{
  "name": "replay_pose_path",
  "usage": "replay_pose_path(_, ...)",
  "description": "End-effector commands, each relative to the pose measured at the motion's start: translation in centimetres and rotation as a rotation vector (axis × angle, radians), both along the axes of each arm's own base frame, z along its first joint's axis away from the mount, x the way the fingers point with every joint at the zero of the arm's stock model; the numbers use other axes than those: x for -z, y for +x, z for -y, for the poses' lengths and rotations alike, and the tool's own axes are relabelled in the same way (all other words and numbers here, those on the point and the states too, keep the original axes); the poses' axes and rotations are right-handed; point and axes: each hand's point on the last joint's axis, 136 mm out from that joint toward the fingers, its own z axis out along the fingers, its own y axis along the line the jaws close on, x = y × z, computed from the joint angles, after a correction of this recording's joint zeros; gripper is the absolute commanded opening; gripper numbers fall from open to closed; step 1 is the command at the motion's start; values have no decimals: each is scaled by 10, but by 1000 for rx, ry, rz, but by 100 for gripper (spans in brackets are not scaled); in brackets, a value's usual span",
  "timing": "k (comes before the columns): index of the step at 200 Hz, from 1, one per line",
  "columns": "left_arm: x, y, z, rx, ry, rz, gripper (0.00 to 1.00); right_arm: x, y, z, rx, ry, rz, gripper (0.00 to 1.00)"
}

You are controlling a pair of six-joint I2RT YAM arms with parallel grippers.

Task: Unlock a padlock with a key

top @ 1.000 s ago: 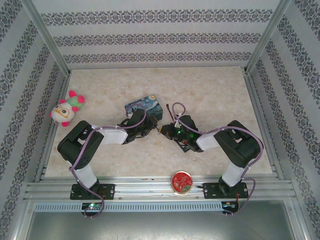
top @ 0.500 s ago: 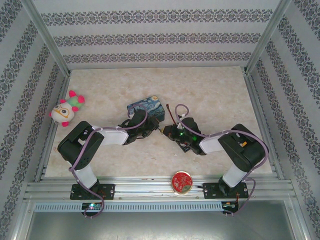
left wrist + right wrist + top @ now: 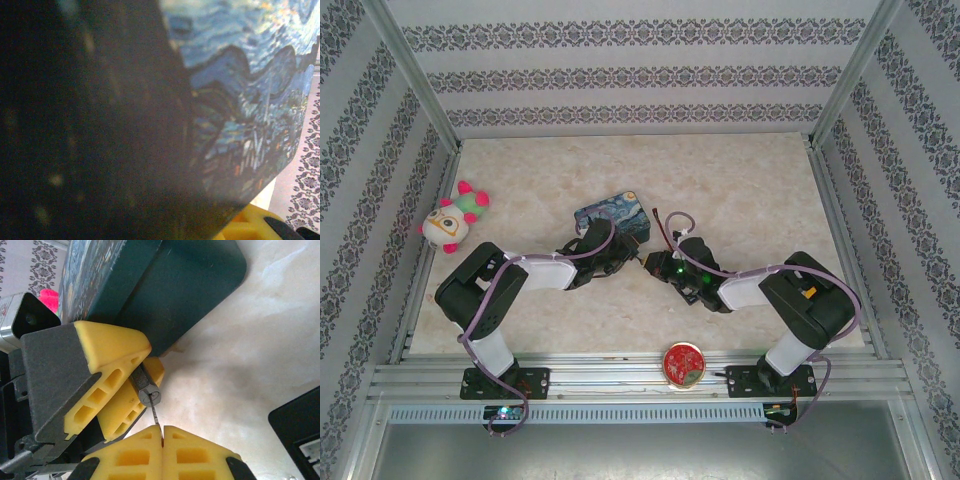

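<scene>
**Padlock** (image 3: 149,393): small dark body pinched between the yellow fingers of the left gripper (image 3: 146,366). It sits mid-table, just beside the near corner of the tin. The keyway face is turned toward the other arm, probably so the key can come in straight. The shackle is hidden behind the fingers, and I cannot tell whether it is locked or open.

**Key** (image 3: 155,416): thin grey shaft, clamped at its bow end by the right gripper (image 3: 162,433), whose jaws are fully closed on it. The tip meets the padlock's face. How far in it has gone is too small to tell. The two grippers face each other nose to nose, one steadying the lock and one driving the key.

**Tin** (image 3: 240,100): flat and blue, printed with a swirling night-sky painting. It is touching or nearly touching the left fingers and looks like clutter, not a support. No wording can be read on it.

**Pack** (image 3: 300,426): black, lying on the table (image 3: 240,355), well apart from the lock. A pale label edge shows, but the text is illegible.

**Plush** (image 3: 450,222): pink, white and green, at the far left edge, with no tag visible.

**Round tin** (image 3: 682,364): red patterned lid, on the near rail between the arm bases. The writing is unreadable.
</scene>
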Motion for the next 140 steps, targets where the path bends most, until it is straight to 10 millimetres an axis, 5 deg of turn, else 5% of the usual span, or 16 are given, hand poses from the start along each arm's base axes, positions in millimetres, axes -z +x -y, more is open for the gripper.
replay_pose_path(1, -9, -6, 17, 21, -95, -44, 6, -15, 5, -17, -26, 42, 63, 0)
replay_pose_path(140, -2, -11, 26, 79, -97, -53, 3, -56, 23, -39, -86, 197, 287, 0)
